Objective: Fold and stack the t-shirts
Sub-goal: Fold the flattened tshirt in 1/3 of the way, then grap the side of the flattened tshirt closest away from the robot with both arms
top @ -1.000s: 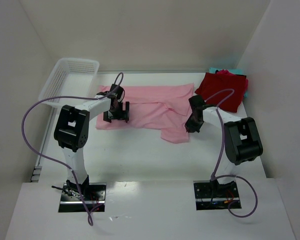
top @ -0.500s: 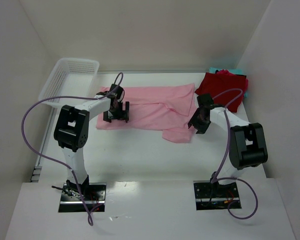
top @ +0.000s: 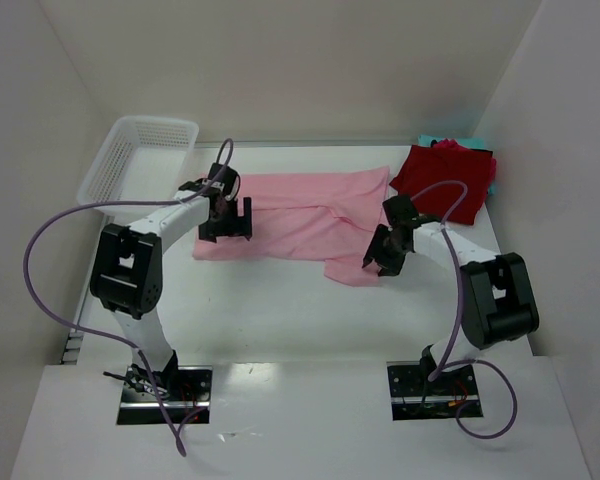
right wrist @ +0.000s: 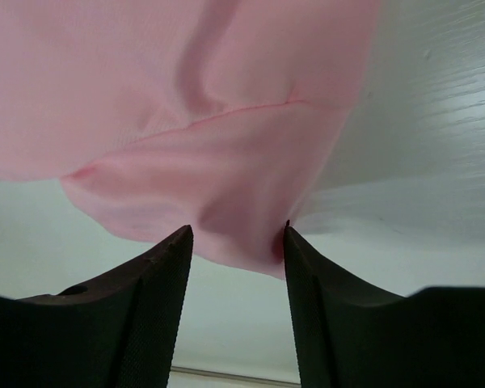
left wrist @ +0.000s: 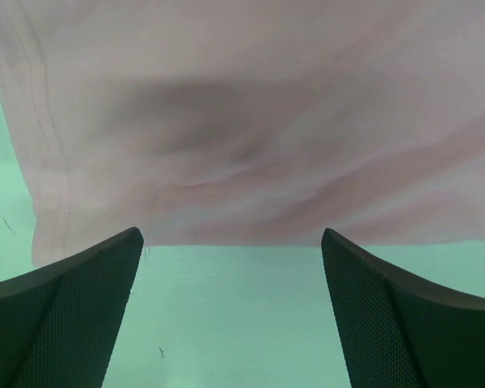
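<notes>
The pink t-shirt (top: pixel 310 205) lies spread flat across the middle of the worktop (top: pixel 280 310), long side running from 9 to 3 o'clock, one sleeve (top: pixel 352 266) poking out toward 5 o'clock. That seems to be why the arms sit at opposite ends of it: each is placed to take an edge so the cloth can be folded over evenly. The left end effector (top: pixel 225 221) hangs over the shirt's 9 o'clock end. Its wrist view shows the fingers (left wrist: pixel 81 299) spread wide, with the hem just ahead of them and only bare worktop between. The right end effector (top: pixel 380 254) is down at the sleeve. Its fingers (right wrist: pixel 153 283) stand parted on either side of the sleeve's rim, the cloth reaching into the gap but not visibly pinched, so a grasp looks about to be made, not yet made. At 2 o'clock, by the far corner, the dark red t-shirt (top: pixel 445 180) sits folded, apparently on a teal one (top: pixel 429 140) that peeks out at its edge; that is likely the stack the pink shirt is to join. The white mesh basket (top: pixel 113 165) at 10 o'clock sits apart from the shirts, and I can see nothing in it.
</notes>
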